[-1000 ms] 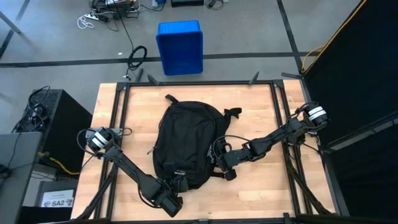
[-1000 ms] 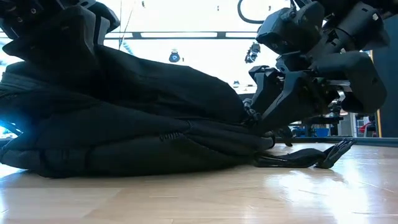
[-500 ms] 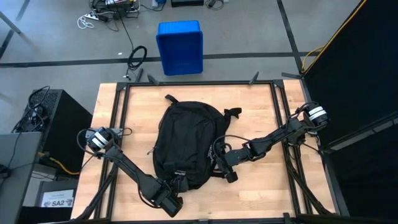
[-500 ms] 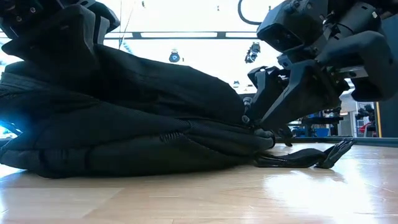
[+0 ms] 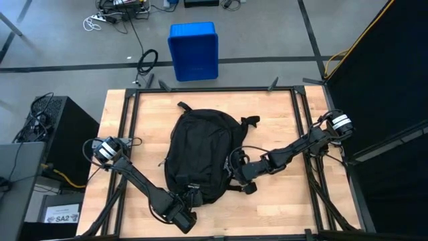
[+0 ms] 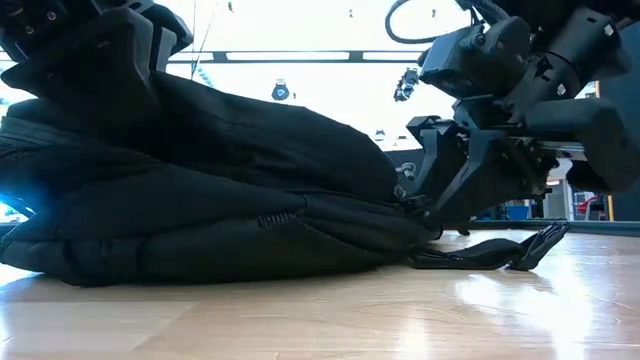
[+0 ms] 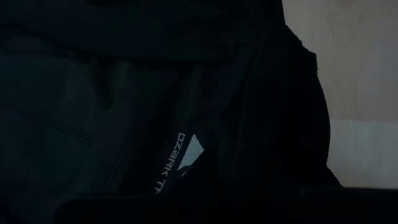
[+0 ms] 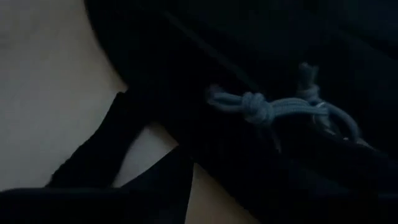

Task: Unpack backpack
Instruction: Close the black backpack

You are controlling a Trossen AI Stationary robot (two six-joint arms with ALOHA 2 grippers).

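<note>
The black backpack lies flat on the wooden table, its top loop toward the far edge. My left gripper is shut at the pack's near end, by a small grey label. My right gripper is at the pack's right side, close to the knotted grey cord zipper pulls. The low view shows it slanting down at the seam. A black strap trails on the table beside it. My left gripper is at the backpack's near end, beside the label, and comes in slanting down from the near side. Black cloth fills its wrist view and hides the fingertips. I cannot tell whether it pinches cloth or only rests against it.
A blue plastic bin stands on the floor beyond the table's far edge. A black frame rims the table. Bare wood shows left and right of the pack. A short strap with a buckle sticks out at the pack's far right.
In the low view my right gripper has tipped slightly while staying by the zipper pulls at the backpack's right side. The backpack lies as before.
</note>
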